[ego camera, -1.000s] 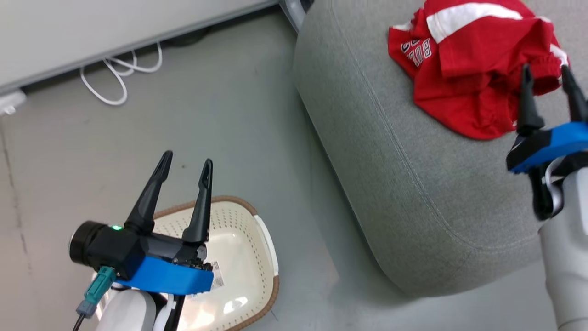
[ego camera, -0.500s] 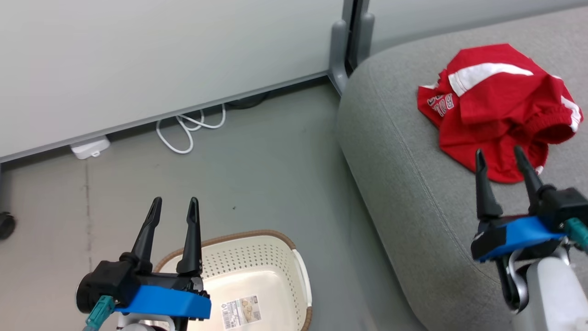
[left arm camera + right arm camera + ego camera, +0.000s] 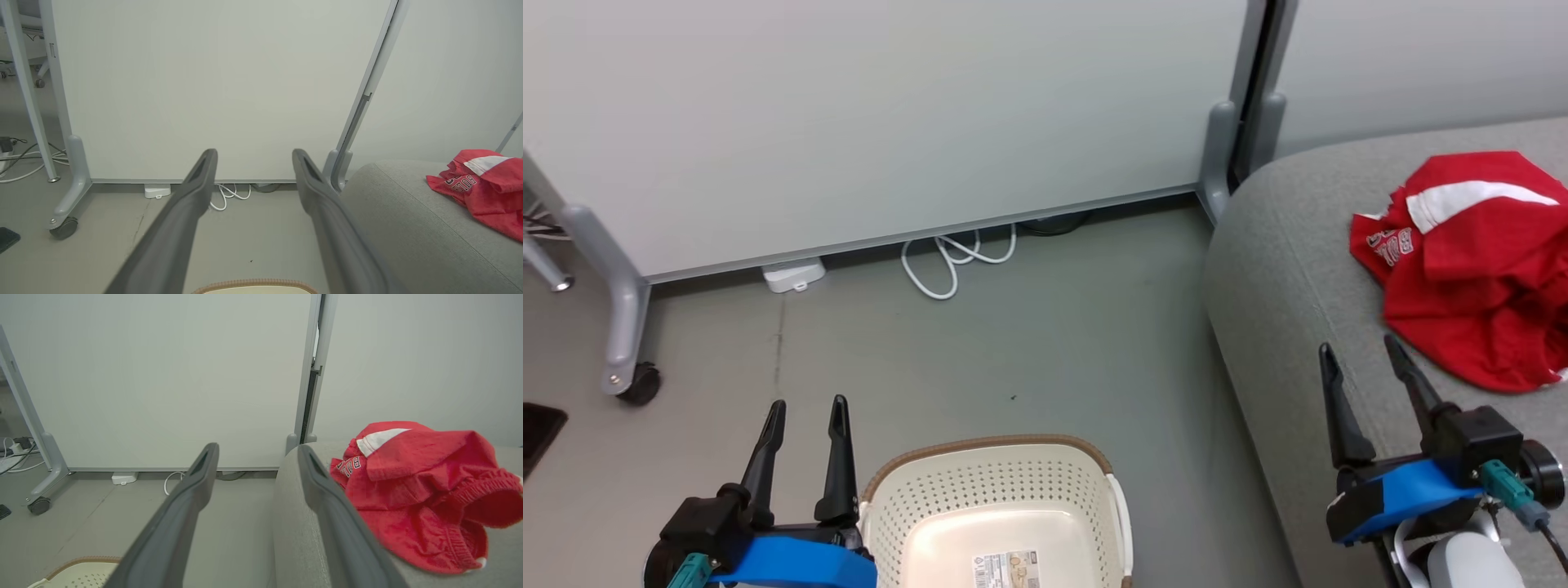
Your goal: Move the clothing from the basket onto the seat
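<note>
Our left gripper [image 3: 809,404] is hovering with its two dark fingers spread wide, gripping nothing, just left of the basket [image 3: 988,447]. The basket is sitting on the grey floor [image 3: 1054,343], a printed label showing inside it. Our right gripper [image 3: 1358,347] is also gaping empty, over the seat [image 3: 1282,286]. The red clothing [image 3: 1470,286] is lying crumpled on the seat, beyond those fingertips and apart from them.

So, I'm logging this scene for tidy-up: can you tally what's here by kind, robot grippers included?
Red clothing heap, on the seat: 1
Basket: 1
Seat: 1
Grippers, both open: 2, the left gripper and the right gripper
White cable on the floor: 1
White box by the wall: 1
Total: 7
</note>
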